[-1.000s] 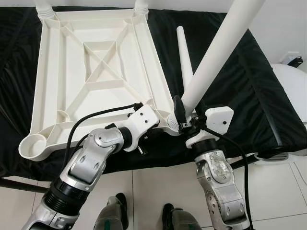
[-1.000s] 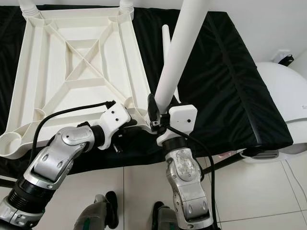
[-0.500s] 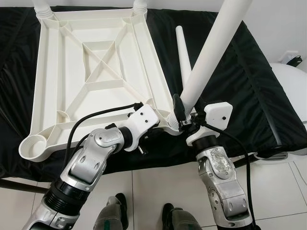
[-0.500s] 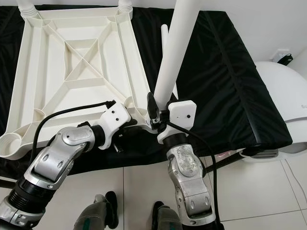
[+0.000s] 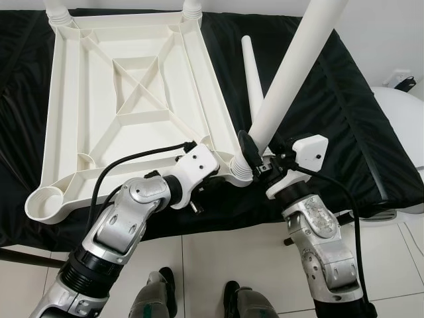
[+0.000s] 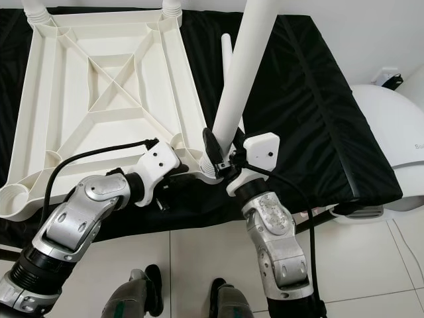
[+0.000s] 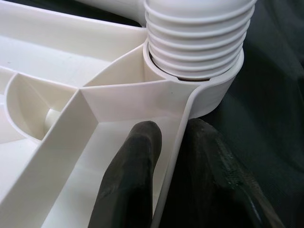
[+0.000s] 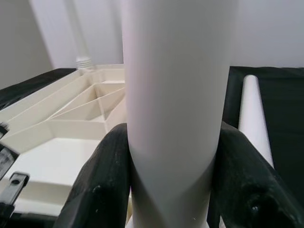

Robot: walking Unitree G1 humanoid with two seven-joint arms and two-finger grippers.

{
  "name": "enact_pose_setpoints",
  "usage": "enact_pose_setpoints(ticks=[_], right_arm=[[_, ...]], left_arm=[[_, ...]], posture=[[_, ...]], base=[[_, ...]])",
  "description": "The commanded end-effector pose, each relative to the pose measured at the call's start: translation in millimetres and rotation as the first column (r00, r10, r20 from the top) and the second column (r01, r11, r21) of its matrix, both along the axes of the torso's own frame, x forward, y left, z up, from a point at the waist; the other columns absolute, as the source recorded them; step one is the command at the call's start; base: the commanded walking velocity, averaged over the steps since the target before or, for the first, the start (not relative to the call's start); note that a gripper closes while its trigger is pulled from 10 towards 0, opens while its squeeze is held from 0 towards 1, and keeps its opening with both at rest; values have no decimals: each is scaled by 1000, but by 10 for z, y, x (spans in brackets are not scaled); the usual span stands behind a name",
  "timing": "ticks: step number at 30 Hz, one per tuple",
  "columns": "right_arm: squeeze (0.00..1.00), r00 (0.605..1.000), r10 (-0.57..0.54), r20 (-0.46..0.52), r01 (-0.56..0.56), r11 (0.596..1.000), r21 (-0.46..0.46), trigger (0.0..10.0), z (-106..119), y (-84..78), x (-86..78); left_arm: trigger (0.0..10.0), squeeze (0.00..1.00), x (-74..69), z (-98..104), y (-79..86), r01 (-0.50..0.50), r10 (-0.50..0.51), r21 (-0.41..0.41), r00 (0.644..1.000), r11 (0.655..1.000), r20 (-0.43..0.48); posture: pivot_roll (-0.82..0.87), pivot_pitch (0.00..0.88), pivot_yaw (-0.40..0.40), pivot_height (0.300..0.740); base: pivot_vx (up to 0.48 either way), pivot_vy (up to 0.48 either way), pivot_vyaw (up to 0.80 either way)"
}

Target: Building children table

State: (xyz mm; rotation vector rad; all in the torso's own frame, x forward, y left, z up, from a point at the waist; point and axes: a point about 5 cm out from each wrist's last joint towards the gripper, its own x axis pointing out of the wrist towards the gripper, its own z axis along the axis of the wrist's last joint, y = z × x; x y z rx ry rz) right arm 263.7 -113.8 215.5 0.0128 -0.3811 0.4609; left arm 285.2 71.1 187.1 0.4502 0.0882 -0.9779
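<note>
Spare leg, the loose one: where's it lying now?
The spare leg lies on the black cloth, right of the upturned tabletop and just behind the leg held by the right gripper.

Open black cloth (image 5: 344, 126) beyond loose leg (image 5: 254, 86)

White moulded-plastic table underside (image 7: 61, 71), ribbed, close up. Round corner socket (image 7: 216, 88) at table corner; white ribbed threaded leg end (image 7: 197, 35) seated in socket, several thread rings above rim. Left gripper (image 7: 173, 185) closed on thin side wall of table edge just beside socket: one black finger (image 7: 130, 180) inside frame against wall, other black finger (image 7: 218, 175) outside. Curved inner rib pocket (image 7: 28, 107) further along frame. Black cloth (image 7: 270, 95) beyond table edge.
</note>
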Motion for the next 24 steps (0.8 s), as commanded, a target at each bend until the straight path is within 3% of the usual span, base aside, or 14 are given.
enact_pose_setpoints(ticks=[1, 10, 12, 18, 24], right_arm=[[0, 993, -44, -107, 40, 999, -36, 10000, -212, -153, 69], [0, 979, 148, -138, -160, 984, -78, 10000, -243, -210, 188], [0, 979, 148, -138, -160, 984, -78, 10000, -243, -210, 188], [0, 932, 324, -161, -344, 932, -115, 10000, -253, -252, 273], [0, 883, 426, -198, -456, 878, -144, 10000, -267, -292, 325]], left_arm=[[10000, 0, -56, 108, -76, 69, -68, -32, 997, 997, 31], [10000, 0, -67, 108, -71, 63, -62, -36, 998, 997, 29], [10000, 0, -67, 108, -71, 63, -62, -36, 998, 997, 29], [10000, 0, -87, 113, -73, 61, -60, -39, 998, 997, 28], [10000, 0, -100, 114, -70, 59, -58, -41, 998, 997, 26]], posture=[[-47, 274, -41, 740], [-43, 281, -42, 740], [-43, 281, -42, 740], [-38, 286, -44, 740], [-35, 291, -48, 740]], base=[[0, 0, 0], [0, 0, 0], [0, 0, 0], [0, 0, 0], [0, 0, 0]])
